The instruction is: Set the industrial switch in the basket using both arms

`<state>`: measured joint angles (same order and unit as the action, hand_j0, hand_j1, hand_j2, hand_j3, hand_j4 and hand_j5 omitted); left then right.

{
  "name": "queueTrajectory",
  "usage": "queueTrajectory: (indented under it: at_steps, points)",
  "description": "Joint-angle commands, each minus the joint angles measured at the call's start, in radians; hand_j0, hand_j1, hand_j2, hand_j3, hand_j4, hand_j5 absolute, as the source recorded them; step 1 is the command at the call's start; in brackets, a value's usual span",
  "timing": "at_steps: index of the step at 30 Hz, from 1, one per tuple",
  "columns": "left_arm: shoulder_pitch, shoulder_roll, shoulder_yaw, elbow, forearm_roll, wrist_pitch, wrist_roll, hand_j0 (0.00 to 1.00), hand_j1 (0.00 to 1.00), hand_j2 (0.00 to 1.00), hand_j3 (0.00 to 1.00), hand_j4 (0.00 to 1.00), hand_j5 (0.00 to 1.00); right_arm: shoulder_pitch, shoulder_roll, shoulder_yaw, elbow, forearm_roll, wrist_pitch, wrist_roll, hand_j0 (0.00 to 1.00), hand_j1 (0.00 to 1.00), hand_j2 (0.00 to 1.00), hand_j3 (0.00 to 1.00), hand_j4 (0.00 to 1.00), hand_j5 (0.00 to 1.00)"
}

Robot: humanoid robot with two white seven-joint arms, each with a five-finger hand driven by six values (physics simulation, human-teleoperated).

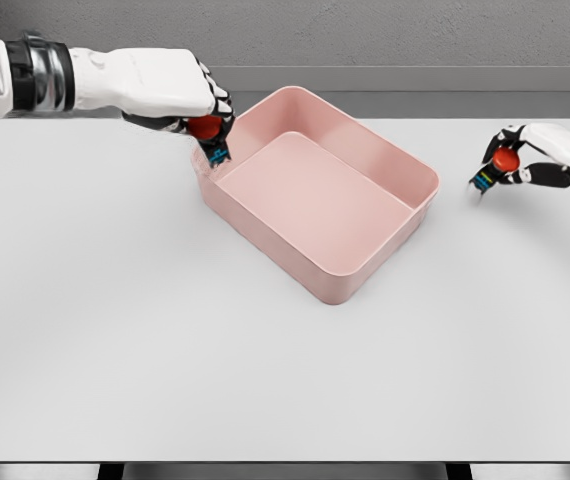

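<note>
Two small, rigid, prob. light switches w/ red caps: left hand (203, 118) clamps one switch (210, 135) at basket (360, 160) rim, right hand (525, 160) pinches other switch (495, 170) just above bench (115, 330); grip body sides.

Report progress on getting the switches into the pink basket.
Done: each hand grips a red-topped switch. In hand: the left hand holds its switch over the near-left corner of the basket, not yet released. Left: the right hand holds the second switch low over the table, well right of the basket; it must still travel over. The basket holds nothing yet.
</note>
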<state>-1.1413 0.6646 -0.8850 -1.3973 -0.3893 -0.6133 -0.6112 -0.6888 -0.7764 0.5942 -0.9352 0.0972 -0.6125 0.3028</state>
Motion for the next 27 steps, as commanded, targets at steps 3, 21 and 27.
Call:
queueTrajectory:
  at_steps: [3,21,27]
  points:
    - [-0.011,-0.106,0.0,0.11,-0.005,0.002,0.0,0.4,0.4,0.4,0.4,0.4,0.4,0.0,-0.014,-0.03,-0.025,-0.008,0.002,-0.001,0.35,0.35,0.35,0.35,0.35,0.35]
    - [-0.011,-0.436,-0.109,0.304,-0.252,0.002,0.0,0.55,0.55,0.55,0.55,0.55,0.55,0.0,-0.046,-0.074,-0.189,-0.008,0.002,0.013,0.33,0.33,0.33,0.33,0.33,0.33]
    - [-0.011,-0.436,-0.111,0.299,-0.249,0.047,0.0,1.0,1.0,1.0,1.0,1.0,1.0,0.0,-0.046,-0.077,-0.24,-0.008,0.002,0.013,0.32,0.32,0.32,0.32,0.32,0.32]
